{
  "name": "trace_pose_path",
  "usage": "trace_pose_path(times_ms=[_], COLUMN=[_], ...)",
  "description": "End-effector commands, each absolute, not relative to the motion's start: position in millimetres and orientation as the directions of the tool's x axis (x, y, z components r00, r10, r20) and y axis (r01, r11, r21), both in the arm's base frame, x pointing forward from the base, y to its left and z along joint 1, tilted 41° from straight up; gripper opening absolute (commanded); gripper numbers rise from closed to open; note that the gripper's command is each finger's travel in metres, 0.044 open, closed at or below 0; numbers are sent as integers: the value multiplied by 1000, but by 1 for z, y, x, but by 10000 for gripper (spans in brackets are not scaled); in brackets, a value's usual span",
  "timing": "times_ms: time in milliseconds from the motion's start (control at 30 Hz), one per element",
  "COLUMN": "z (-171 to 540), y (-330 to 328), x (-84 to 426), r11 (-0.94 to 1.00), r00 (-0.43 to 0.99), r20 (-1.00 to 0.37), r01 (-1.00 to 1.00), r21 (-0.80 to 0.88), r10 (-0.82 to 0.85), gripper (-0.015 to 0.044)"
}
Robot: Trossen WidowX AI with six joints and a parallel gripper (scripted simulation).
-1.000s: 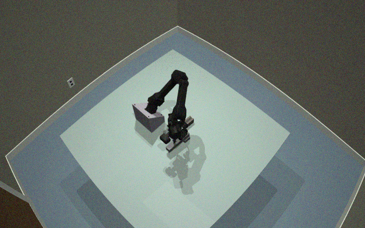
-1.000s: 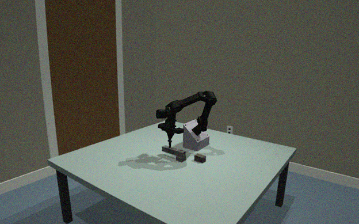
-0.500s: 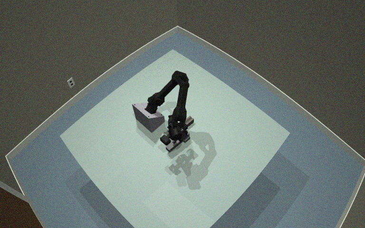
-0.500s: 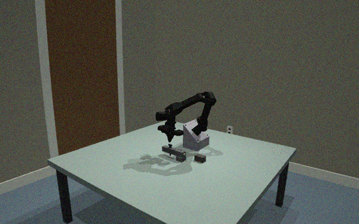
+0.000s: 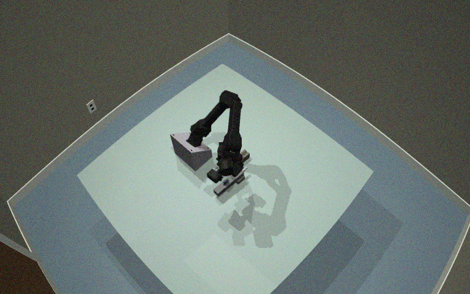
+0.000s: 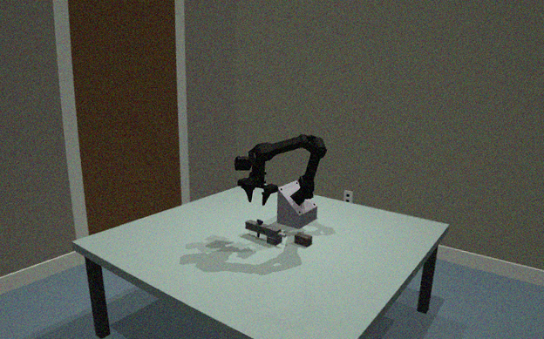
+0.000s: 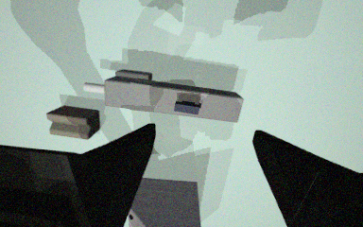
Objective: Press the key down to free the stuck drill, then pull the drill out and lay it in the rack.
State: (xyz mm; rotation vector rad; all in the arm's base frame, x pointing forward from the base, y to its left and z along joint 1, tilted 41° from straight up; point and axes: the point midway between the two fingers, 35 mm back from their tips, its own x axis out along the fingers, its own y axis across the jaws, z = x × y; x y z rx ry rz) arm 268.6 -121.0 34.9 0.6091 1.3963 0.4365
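The long grey holder (image 5: 221, 190) (image 6: 251, 225) (image 7: 129, 95) lies on the table. The drill, a pale rod (image 5: 245, 169) (image 6: 283, 234) (image 7: 94, 87), sticks a short way out of its end facing the rack; the rest is hidden inside. The key, a small dark blue piece (image 5: 226, 181) (image 6: 259, 221) (image 7: 187, 108), sits at an opening in the holder. The rack, a grooved brownish block (image 5: 245, 155) (image 6: 303, 239) (image 7: 73, 123), lies apart beyond the rod's tip, with nothing in it. My gripper (image 6: 256, 202) (image 7: 204, 132) is open and empty, above the holder and touching nothing.
A small dark block (image 6: 274, 239) (image 7: 134, 75) adjoins the holder's far side near the rod end. The arm's grey wedge base (image 5: 192, 155) (image 6: 294, 214) (image 7: 171, 200) stands behind the holder. Arm shadows fall across the table (image 5: 138, 193) (image 6: 302, 306).
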Motion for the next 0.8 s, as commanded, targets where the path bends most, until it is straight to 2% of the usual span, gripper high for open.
trace_pose_path(times_ms=[0,133,267,367,767], z=[39,50,62,67,67], y=[-76,-18,43,64,64], x=[285,298,297,294,294], r11=[774,622,314,183,183], r00=[117,116,112,108,108], r20=[-775,-776,-759,-749,-749], r01=[-252,-675,-941,-983,-983], r21=[582,396,126,18,18], r10=[621,620,642,654,654], gripper=[440,440,440,440,440])
